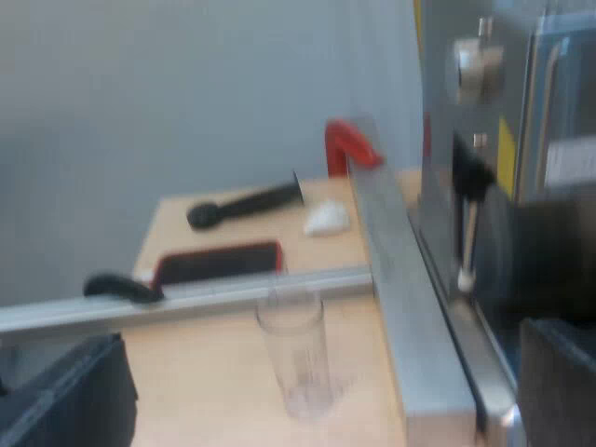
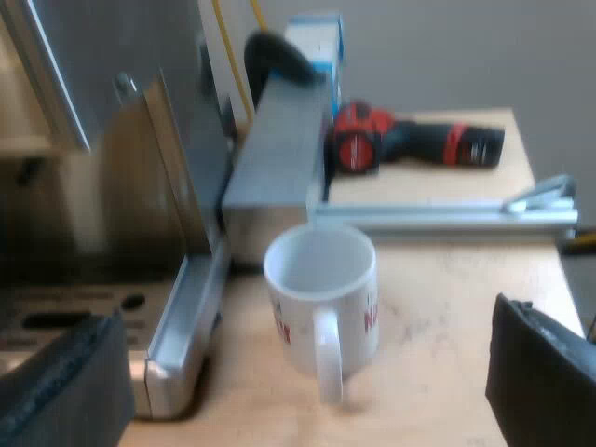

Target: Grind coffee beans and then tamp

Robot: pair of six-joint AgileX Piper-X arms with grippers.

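My left gripper is open, its two dark fingers wide apart. A clear measuring glass stands upright on the wooden table just ahead, in line with the gap and untouched. The espresso machine rises beside it, with its steam wand hanging down. My right gripper is open too, fingers spread wide. A white mug with red print stands upright just ahead of the gap, handle towards me, beside the machine's drip tray.
Aluminium rails cross the wooden table beyond the glass and the mug. Past them lie a black-handled tool, a red clamp, a black and red flat case and a red and black drill.
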